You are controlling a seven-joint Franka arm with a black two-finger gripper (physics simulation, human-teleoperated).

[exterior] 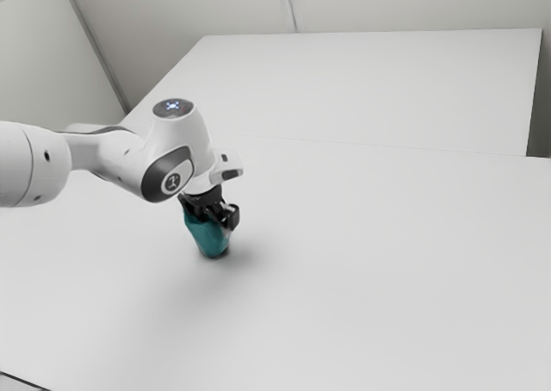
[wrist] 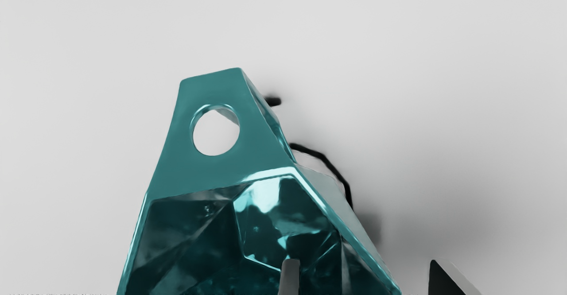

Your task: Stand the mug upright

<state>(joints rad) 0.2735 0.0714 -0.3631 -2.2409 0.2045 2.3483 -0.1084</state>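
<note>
Spread claw has one finger inside the teal mug; another outside.

Teal faceted mug, mouth facing my camera. Flat handle has a round hole, pale table visible through it. My fingers are spread: one over the mouth, the other outside the rim, gap between. Thin dark curve beside the outer wall, source unclear.
</note>
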